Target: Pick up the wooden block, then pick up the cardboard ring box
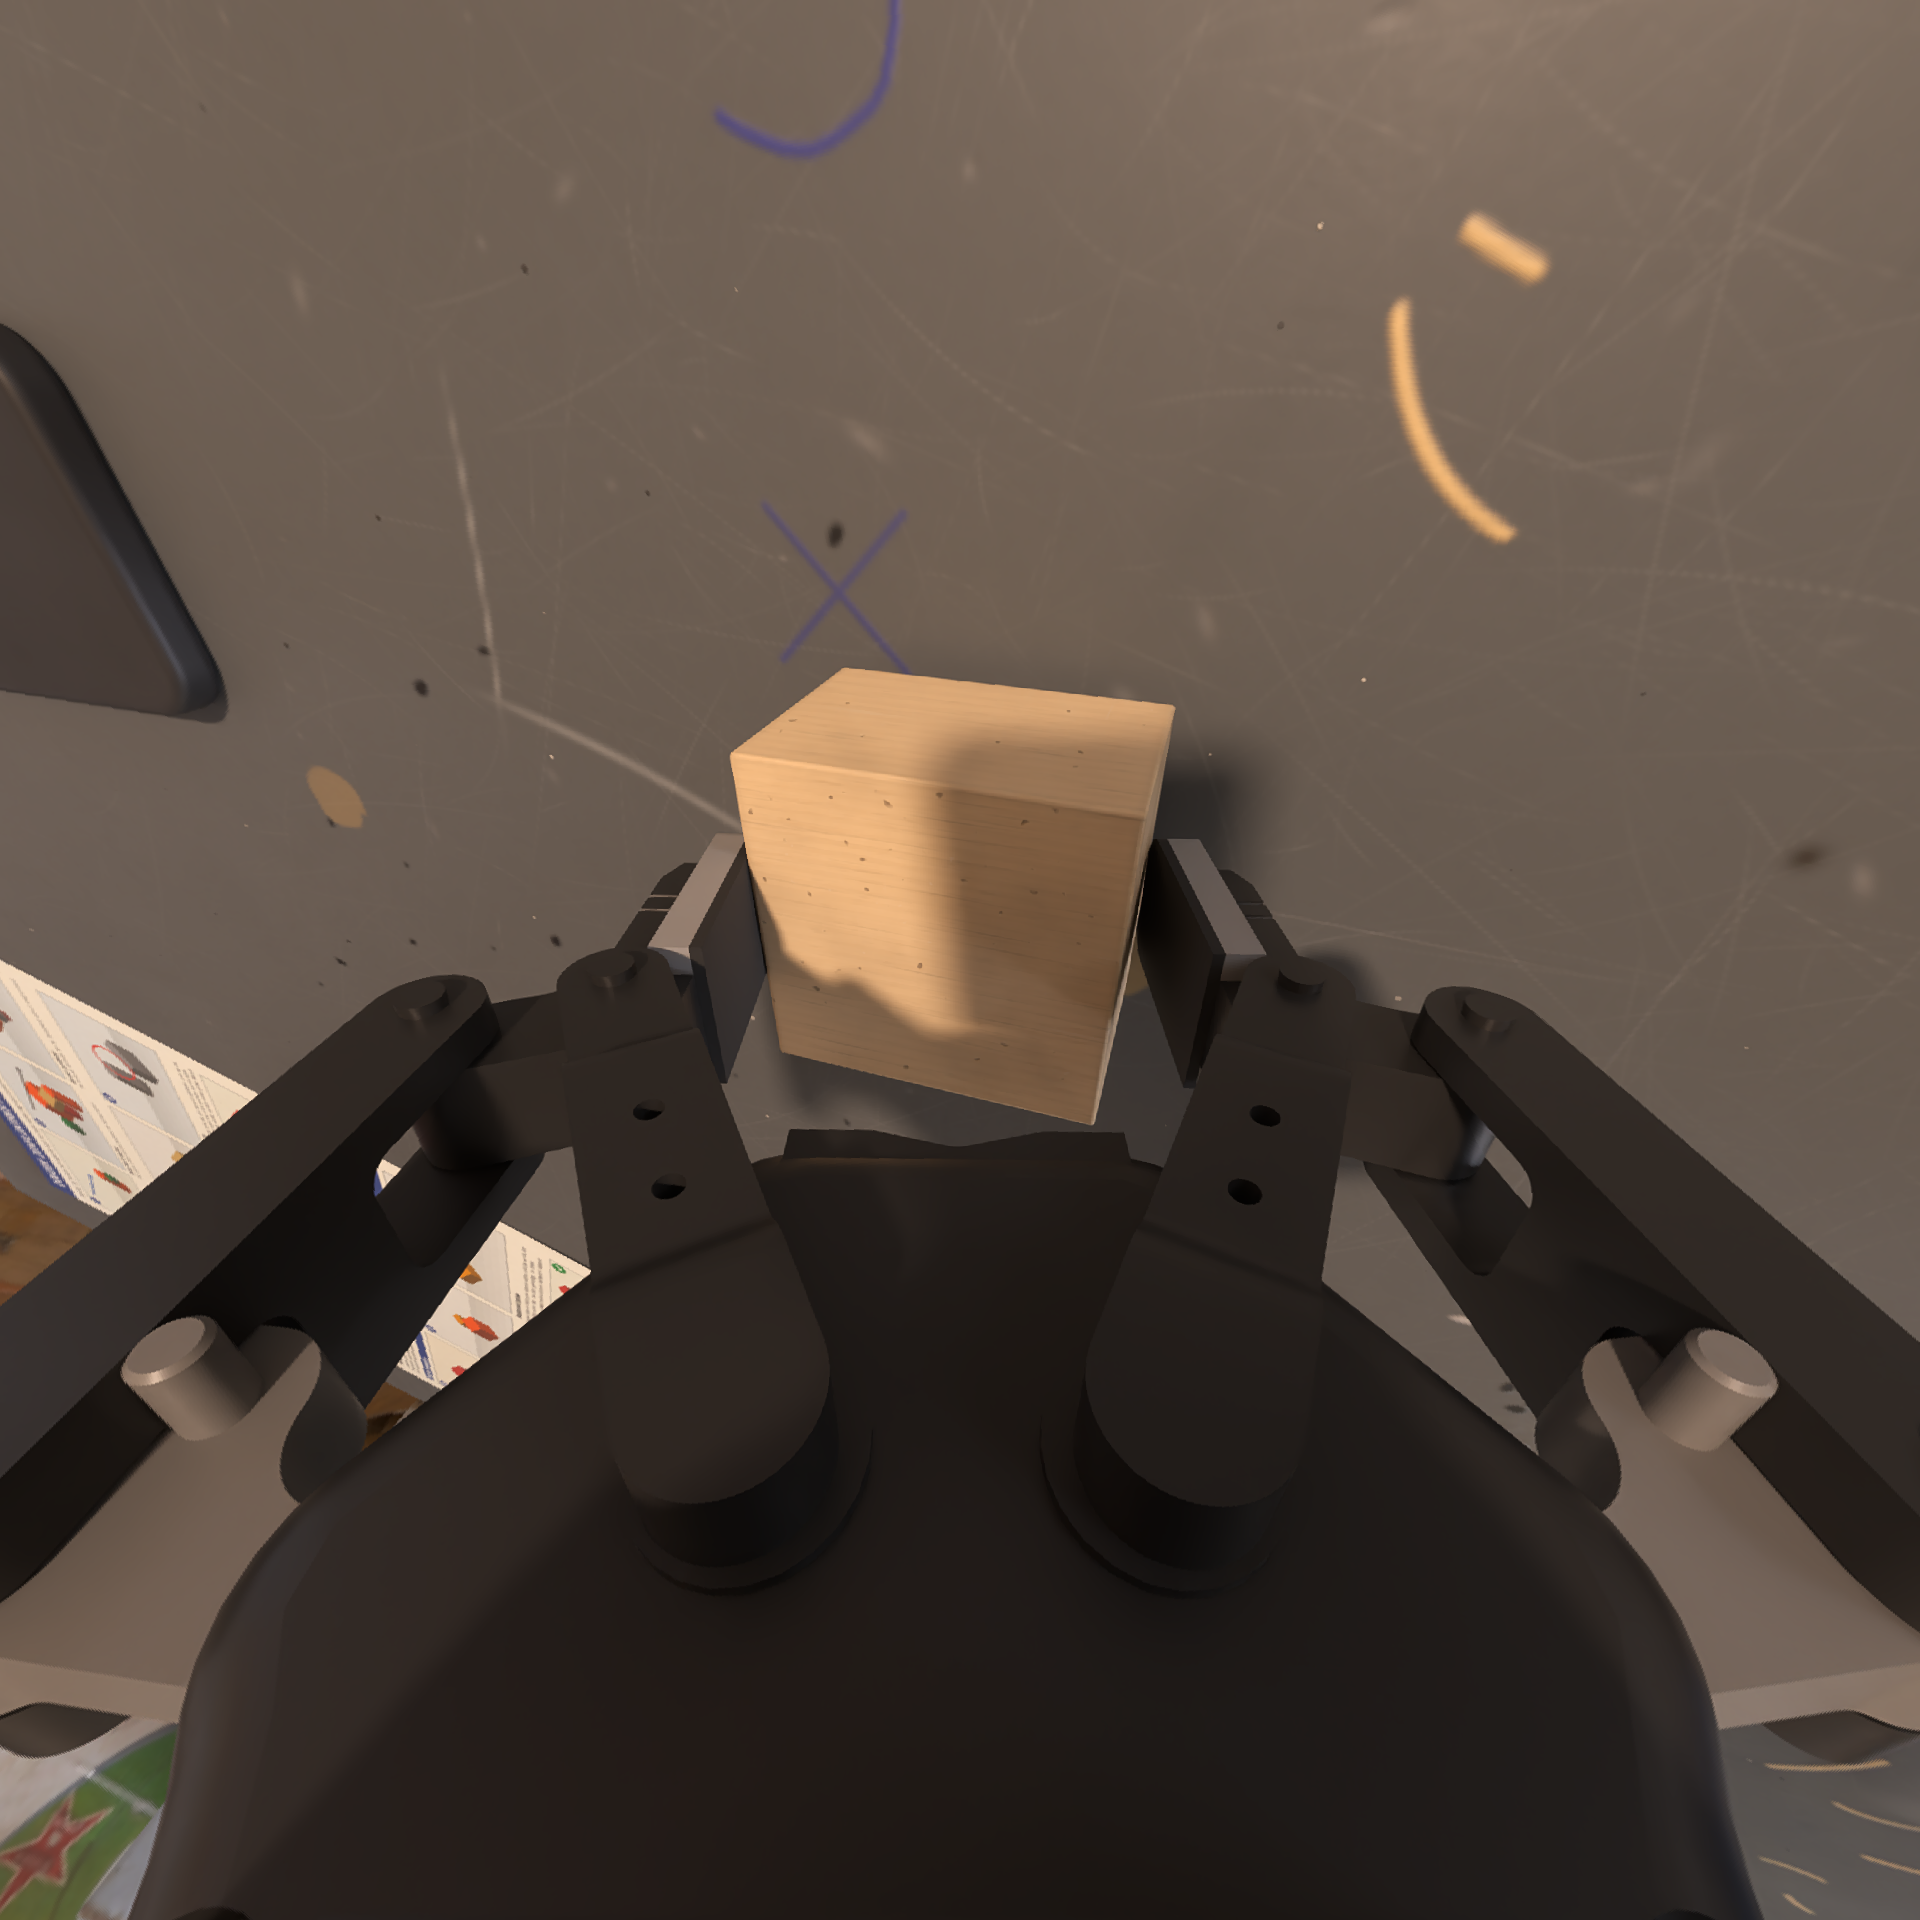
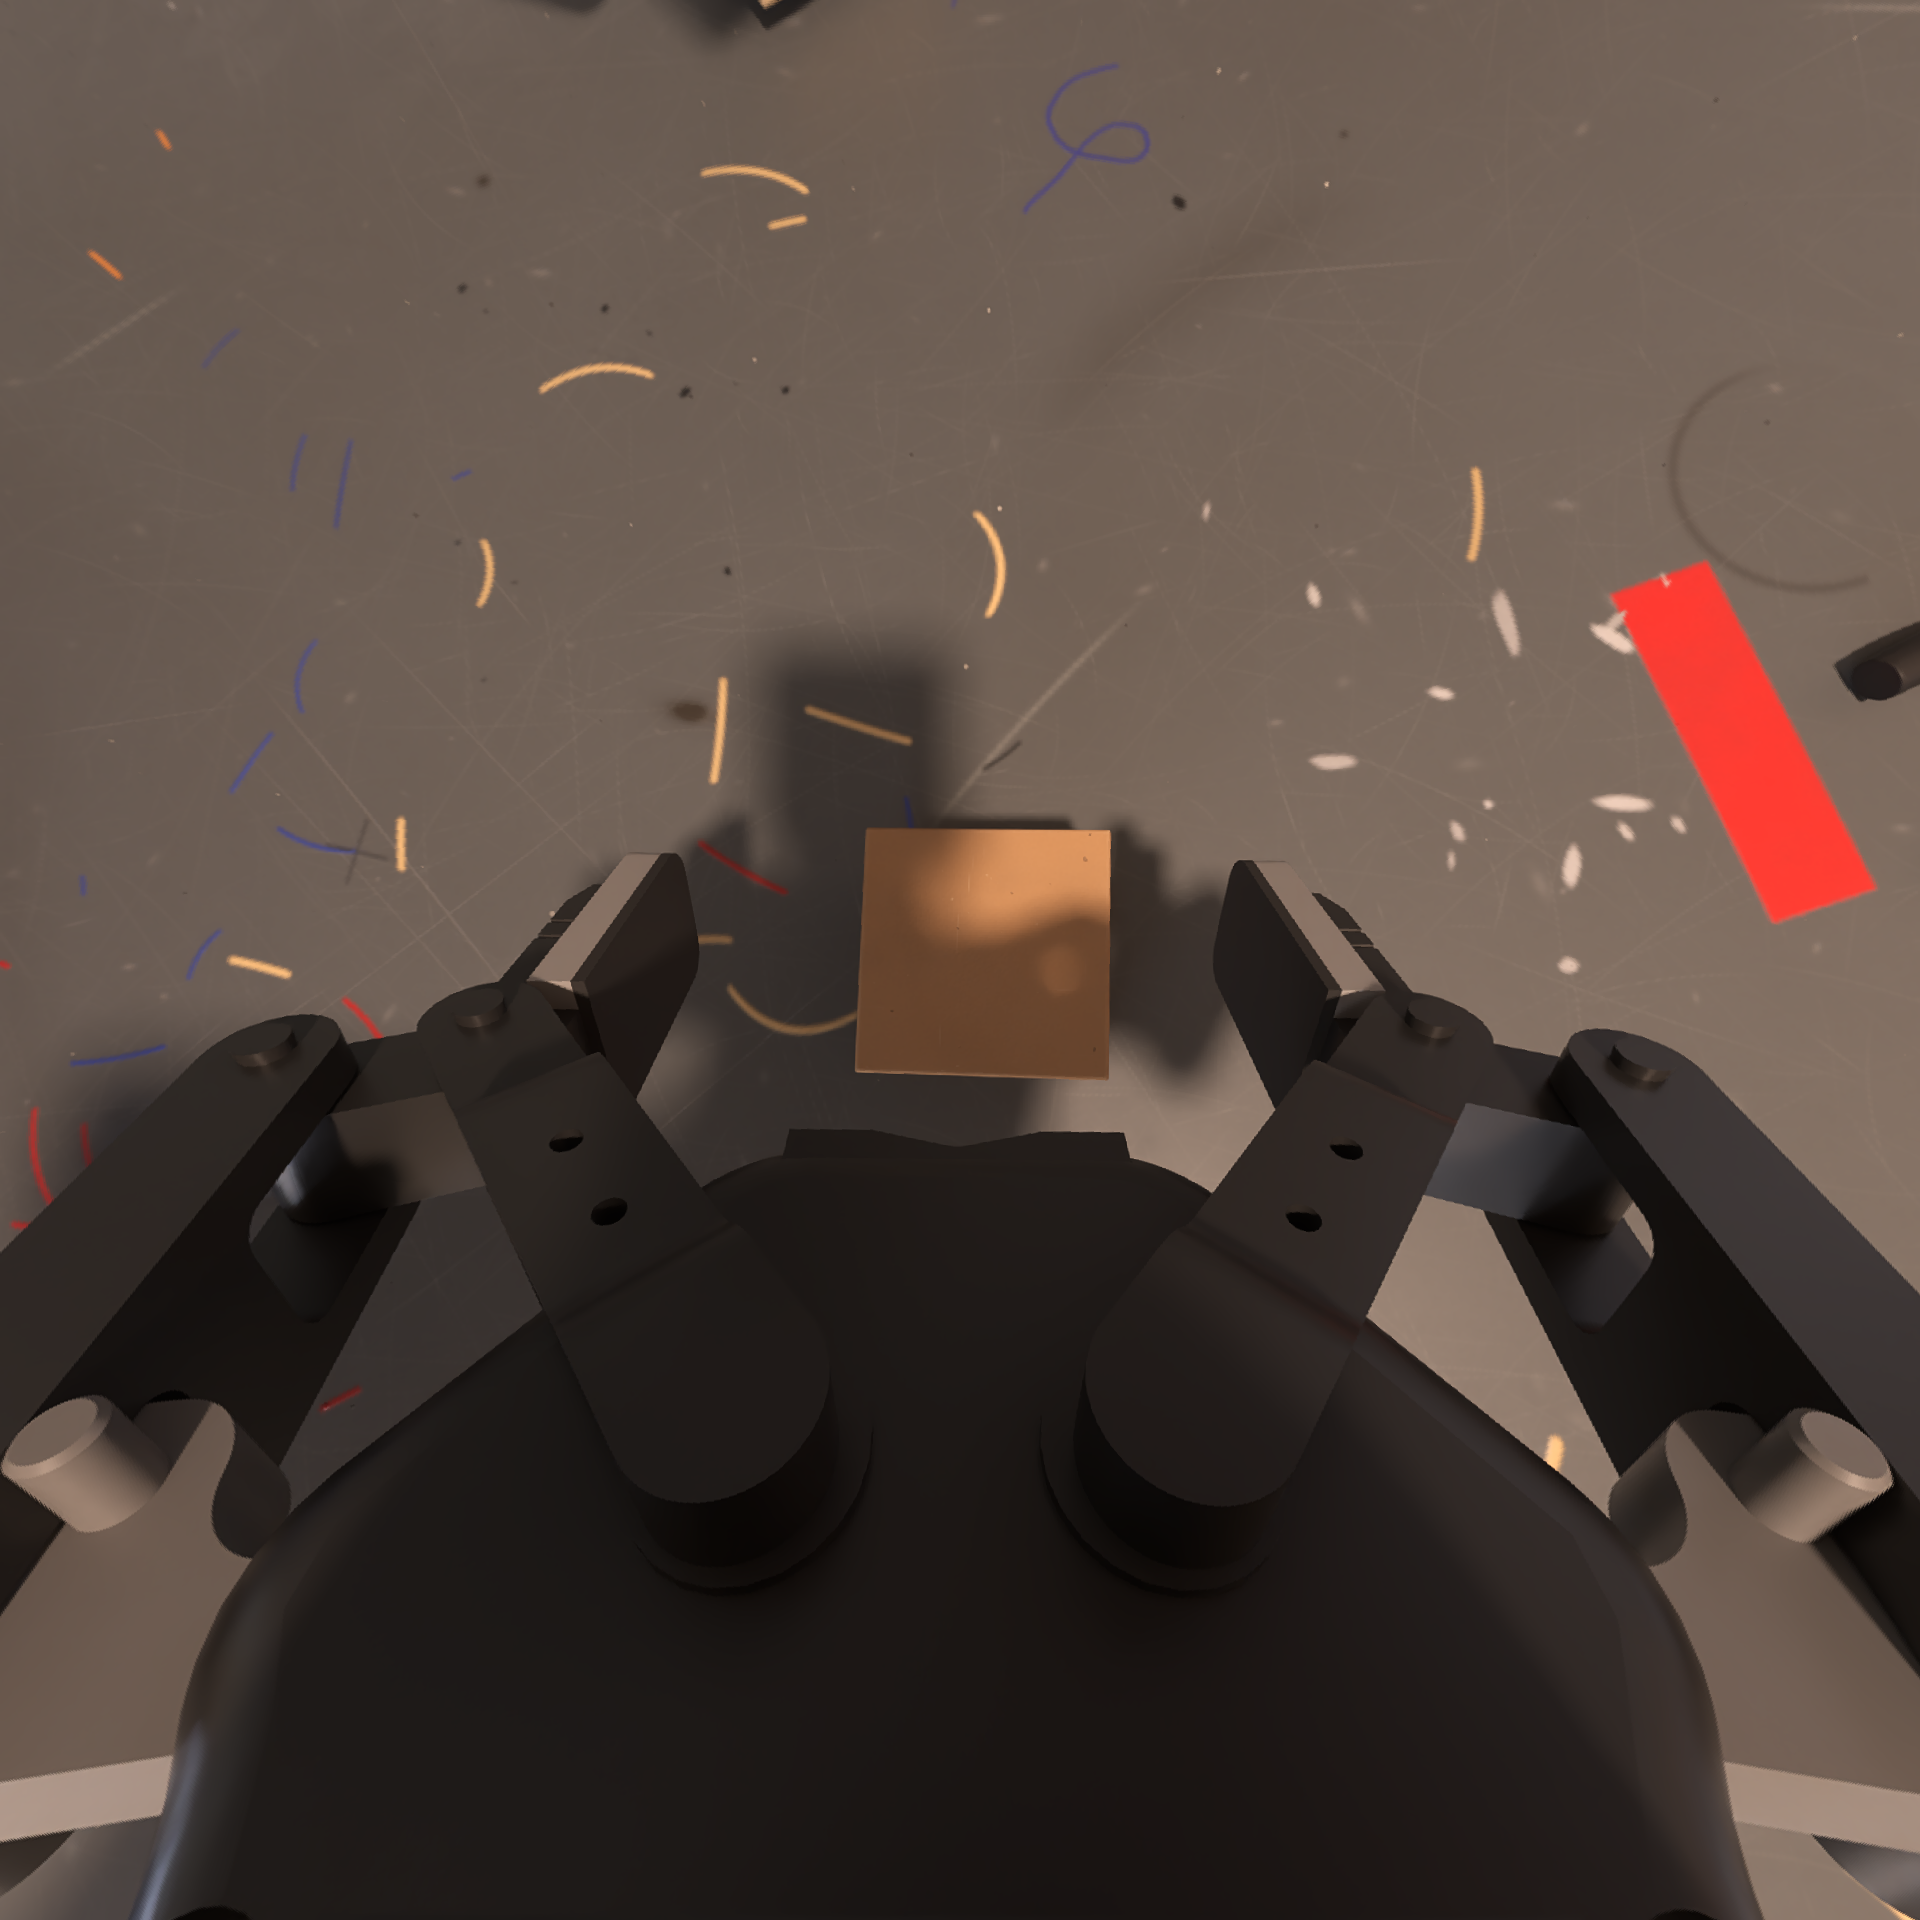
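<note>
Our left gripper [image 1: 940, 935] clamps the block [image 1: 940, 894] between its 2 pads. Our right gripper [image 2: 956, 956] hangs wide above the box [image 2: 982, 951], pads clear of it.

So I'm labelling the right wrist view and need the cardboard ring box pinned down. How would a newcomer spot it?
Start from the scuffed grey tabletop streaked with coloured marks. Look below the open right hand, between its two fingers but touching neither. The cardboard ring box is the plain tan square there, partly in shadow, unlike the bright red strip lying farther right.
</note>
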Available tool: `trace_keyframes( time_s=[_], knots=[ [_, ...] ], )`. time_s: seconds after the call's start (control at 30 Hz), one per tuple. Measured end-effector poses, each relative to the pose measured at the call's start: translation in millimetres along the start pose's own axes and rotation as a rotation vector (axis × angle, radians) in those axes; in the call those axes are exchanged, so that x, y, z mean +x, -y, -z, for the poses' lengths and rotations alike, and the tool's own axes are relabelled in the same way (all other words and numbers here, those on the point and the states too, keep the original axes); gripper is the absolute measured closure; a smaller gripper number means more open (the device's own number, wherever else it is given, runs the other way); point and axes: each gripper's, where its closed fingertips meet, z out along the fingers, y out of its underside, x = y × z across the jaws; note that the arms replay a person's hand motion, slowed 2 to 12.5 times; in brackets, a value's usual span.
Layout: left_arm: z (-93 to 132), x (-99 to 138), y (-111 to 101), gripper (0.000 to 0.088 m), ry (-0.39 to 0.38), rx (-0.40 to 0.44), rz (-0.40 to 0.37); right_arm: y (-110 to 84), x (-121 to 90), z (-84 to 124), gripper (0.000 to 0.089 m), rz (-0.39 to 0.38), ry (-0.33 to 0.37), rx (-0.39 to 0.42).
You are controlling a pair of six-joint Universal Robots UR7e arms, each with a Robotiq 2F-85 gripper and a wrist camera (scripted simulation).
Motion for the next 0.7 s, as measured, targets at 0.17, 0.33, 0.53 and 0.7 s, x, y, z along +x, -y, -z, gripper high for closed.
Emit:
trace_keyframes(
  time_s=[0.17, 0.33, 0.53, 0.7],
  knots=[
    [9.6, -2.3, 3.8, 0.0255, 0.016, 0.05, 0.005, -4.3, 1.0, -5.1, 0.0039, 0.006, -0.023, -0.027],
    [22.9, -5.8, 9.9, 0.0255, 0.041, 0.122, 0.015, -10.1, 1.1, -10.7, 0.0039, 0.003, -0.024, -0.056],
    [42.1, -7.0, 22.0, 0.0255, 0.059, 0.24, 0.02, -17.7, 3.8, -15.9, 0.0039, -0.002, -0.032, -0.09],
    [59.2, -8.3, 33.4, 0.0255, 0.081, 0.345, 0.016, -20.1, 3.9, -19.4, 0.0039, -0.006, -0.025, -0.095]
  ],
)
